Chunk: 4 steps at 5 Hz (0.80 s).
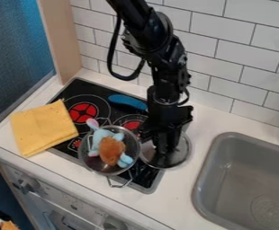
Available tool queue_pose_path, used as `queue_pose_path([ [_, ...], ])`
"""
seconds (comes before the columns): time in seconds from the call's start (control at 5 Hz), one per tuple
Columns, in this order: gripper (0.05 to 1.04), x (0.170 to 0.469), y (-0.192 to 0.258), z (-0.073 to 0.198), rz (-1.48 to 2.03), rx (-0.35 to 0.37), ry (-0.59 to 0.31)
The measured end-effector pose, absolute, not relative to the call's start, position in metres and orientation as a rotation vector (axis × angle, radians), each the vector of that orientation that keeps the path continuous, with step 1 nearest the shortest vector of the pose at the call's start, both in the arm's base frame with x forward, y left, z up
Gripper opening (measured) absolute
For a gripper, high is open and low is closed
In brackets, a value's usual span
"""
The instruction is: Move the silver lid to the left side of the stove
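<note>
A metal pot [92, 163] holds a blue-and-brown plush toy [110, 150]; the claw [164, 150] is at the silver lid [178, 157], opening and grip unclear.

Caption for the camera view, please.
End effector over the silver lid, which lies beside a pot holding a plush toy, partly on the stove.

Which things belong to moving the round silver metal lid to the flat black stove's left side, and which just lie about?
For the job:
silver lid
black stove
black robot pincer

Lying about:
folded yellow cloth
round grey metal pan
blue-and-brown plush toy
long blue object
</note>
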<state>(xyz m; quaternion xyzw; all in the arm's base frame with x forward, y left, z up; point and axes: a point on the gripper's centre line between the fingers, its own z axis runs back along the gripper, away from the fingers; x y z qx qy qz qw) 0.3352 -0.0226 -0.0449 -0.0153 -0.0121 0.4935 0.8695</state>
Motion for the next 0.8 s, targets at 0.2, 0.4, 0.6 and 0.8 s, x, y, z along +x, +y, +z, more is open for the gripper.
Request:
queue_pose_path([
  [0.2,0.639,0.3363,-0.0187,-0.0429,1.038,-0.019,-0.022],
  [0.4,0.931,0.3347,-0.0203,-0.0439,1.023,0.009,-0.033],
  [0.6,1.005,0.3330,-0.0213,-0.0434,1.027,0.019,-0.027],
  [0.8,1.000,0.3335,-0.0220,-0.0388,1.012,0.014,-0.029],
])
